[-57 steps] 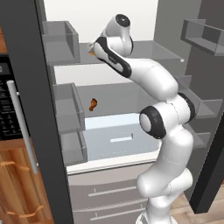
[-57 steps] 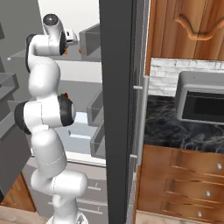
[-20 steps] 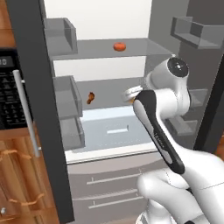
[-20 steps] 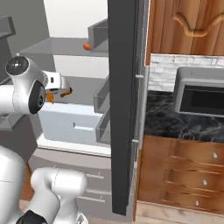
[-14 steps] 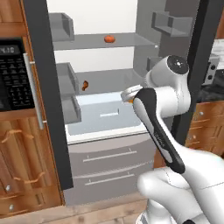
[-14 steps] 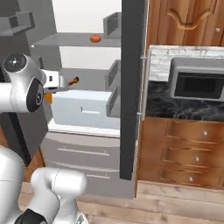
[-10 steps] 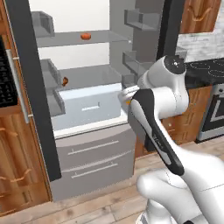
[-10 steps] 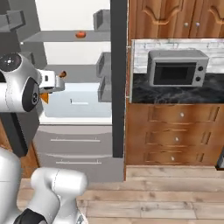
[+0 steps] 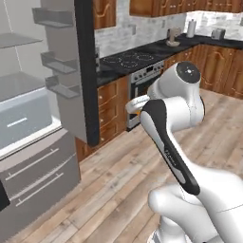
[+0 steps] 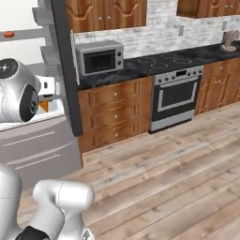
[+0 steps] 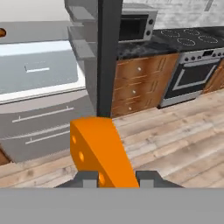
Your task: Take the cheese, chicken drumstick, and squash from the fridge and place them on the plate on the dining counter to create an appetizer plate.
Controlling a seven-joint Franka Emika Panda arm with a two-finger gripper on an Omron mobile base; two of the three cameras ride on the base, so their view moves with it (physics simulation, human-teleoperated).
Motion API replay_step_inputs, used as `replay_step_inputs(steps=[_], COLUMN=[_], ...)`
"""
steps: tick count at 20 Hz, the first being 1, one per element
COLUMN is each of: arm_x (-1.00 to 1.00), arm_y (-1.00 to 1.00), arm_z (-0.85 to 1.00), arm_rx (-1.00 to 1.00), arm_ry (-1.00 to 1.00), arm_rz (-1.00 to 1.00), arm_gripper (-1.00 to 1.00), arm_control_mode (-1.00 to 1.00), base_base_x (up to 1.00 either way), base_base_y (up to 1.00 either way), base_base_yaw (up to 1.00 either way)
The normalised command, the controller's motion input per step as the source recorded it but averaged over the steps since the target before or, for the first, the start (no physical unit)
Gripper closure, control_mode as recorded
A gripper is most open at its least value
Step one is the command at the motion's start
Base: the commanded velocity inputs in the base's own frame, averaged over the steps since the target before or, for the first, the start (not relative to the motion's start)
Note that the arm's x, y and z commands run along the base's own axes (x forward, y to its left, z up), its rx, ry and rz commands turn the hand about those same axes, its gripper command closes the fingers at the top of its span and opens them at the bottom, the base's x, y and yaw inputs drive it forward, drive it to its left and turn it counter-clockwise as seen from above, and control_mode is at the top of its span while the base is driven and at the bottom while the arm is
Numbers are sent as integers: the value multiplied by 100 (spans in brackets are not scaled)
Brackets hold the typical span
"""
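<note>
My gripper (image 11: 118, 178) is shut on the cheese (image 11: 98, 153), an orange wedge that stands up between the two finger tips. From the right base the gripper (image 10: 47, 96) hangs in front of the open fridge (image 10: 28, 140), with the cheese (image 10: 43, 107) just under it. In the left base view it (image 9: 134, 105) sits at chest height beside the fridge (image 9: 28, 118) door. The squash (image 10: 8, 34) lies on an upper fridge shelf. A brown-orange sliver at the left edge, on the shelf above the drawer, looks like the chicken drumstick (image 11: 1, 33). The plate and the dining counter are out of view.
The dark-edged fridge door (image 11: 107, 57) with its bins stands open between the fridge and the wooden cabinets. A microwave (image 10: 98, 58) sits on the black counter, a stove (image 10: 176, 93) to its right. Wooden floor (image 10: 164, 178) stretches to the right.
The base has swung away from the fridge to the right, so both base views now take in the cabinets, stove and floor. The cheese stays in the shut gripper.
</note>
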Motion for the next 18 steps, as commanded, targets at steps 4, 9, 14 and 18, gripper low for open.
replay_step_inputs(steps=[4, 9, 14, 18], arm_x=[0, 0, 0, 0], arm_y=[0, 0, 0, 0], arm_z=[0, 0, 0, 0], arm_rx=[0, 0, 0, 0], arm_ry=[0, 0, 0, 0], arm_rz=[0, 0, 0, 0], arm_gripper=[100, 100, 100, 100], arm_control_mode=[100, 100, 100, 100], base_base_x=[-96, -100, -100, -84], base_base_y=[2, 0, -10, -45], base_base_yaw=[-76, -70, -66, -59])
